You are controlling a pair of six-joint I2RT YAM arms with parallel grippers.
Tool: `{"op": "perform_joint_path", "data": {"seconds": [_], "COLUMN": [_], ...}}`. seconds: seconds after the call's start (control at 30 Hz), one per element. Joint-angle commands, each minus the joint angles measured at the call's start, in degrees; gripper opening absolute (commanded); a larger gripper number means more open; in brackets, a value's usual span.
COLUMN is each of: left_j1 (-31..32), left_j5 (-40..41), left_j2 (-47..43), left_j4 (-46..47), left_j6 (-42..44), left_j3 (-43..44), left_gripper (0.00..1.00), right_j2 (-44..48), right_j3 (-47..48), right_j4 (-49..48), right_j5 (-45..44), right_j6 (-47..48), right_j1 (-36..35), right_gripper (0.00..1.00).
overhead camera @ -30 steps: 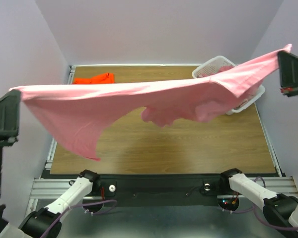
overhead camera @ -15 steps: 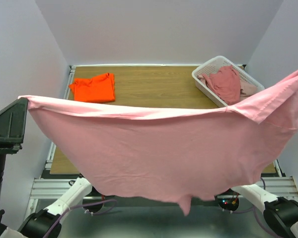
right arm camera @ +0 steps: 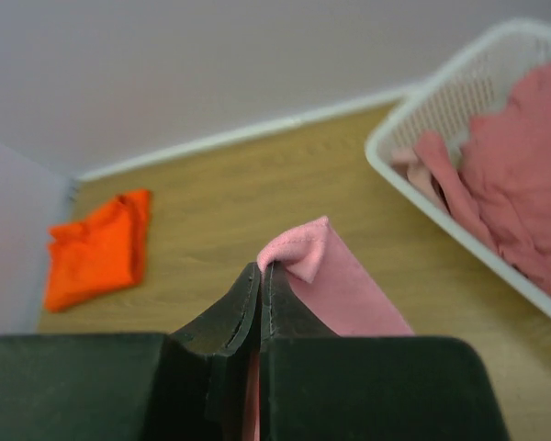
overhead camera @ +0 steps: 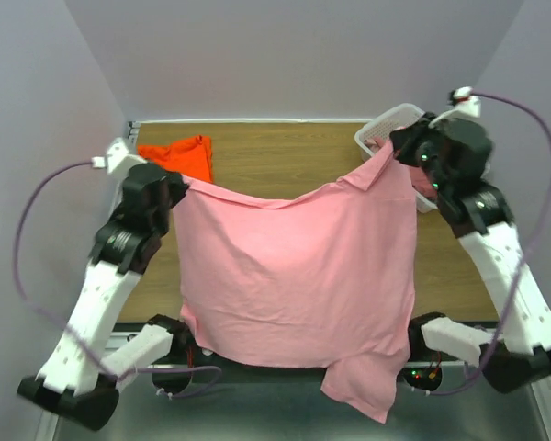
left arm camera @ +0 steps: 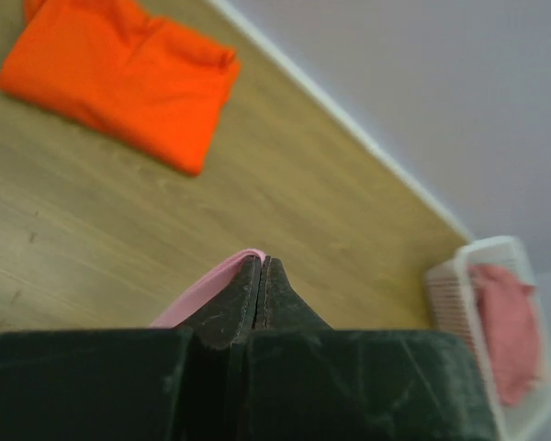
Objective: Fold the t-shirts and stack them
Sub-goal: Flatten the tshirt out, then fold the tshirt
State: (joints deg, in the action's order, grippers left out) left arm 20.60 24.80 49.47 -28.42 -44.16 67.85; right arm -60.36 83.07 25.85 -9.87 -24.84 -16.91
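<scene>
Both arms have come down and drawn inward since the earlier frame, and the light pink cotton t-shirt now hangs as a narrower sheet over the near half of the wooden table. Its hem drapes past the near edge. Left gripper is clamped on the shirt's upper left corner and right gripper on the upper right. Each wrist view confirms jaws pressed together on pink fabric. A folded bright orange t-shirt lies far left. The wrist views show dusty rose shirts inside the white slatted plastic basket at far right. Overhead, the right arm covers most of that basket.
</scene>
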Motion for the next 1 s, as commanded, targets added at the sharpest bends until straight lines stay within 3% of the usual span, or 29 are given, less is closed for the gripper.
{"op": "perform_joint_path", "data": {"seconds": [0.0, 0.17, 0.3, 0.53, 0.77, 0.97], "left_j1": [-4.5, -13.55, -16.11, -17.87, -18.05, -18.14], "left_j5": [-0.35, -12.29, -14.94, -18.11, -18.38, -17.33], "left_j2": [8.18, 23.98, 37.06, 47.81, 45.02, 37.02], "left_j4": [11.0, 22.51, 24.91, 25.44, 25.96, 25.44], "left_j6": [-0.66, 2.41, 3.9, 5.93, 5.93, 4.88], "left_j3": [-6.85, -9.67, -6.25, -0.97, -4.3, -13.87], "left_gripper": [0.0, 0.0, 0.0, 0.0, 0.0, 0.0], "right_j2": [-8.79, -22.5, -31.91, -41.06, -36.68, -23.51], "right_j3": [-8.26, -8.55, -4.33, 0.34, -6.49, -18.97], "right_j4": [-10.82, -16.26, -17.58, -17.76, -17.58, -14.78], "right_j5": [-5.42, -8.32, -8.5, -8.59, -8.42, -6.39], "right_j6": [0.41, 1.2, 2.16, 3.04, 1.64, -2.22], "right_j1": [0.03, 0.29, 0.73, 0.91, 0.82, 0.91], "right_gripper": [0.0, 0.01, 0.0, 0.0, 0.0, 0.0]}}
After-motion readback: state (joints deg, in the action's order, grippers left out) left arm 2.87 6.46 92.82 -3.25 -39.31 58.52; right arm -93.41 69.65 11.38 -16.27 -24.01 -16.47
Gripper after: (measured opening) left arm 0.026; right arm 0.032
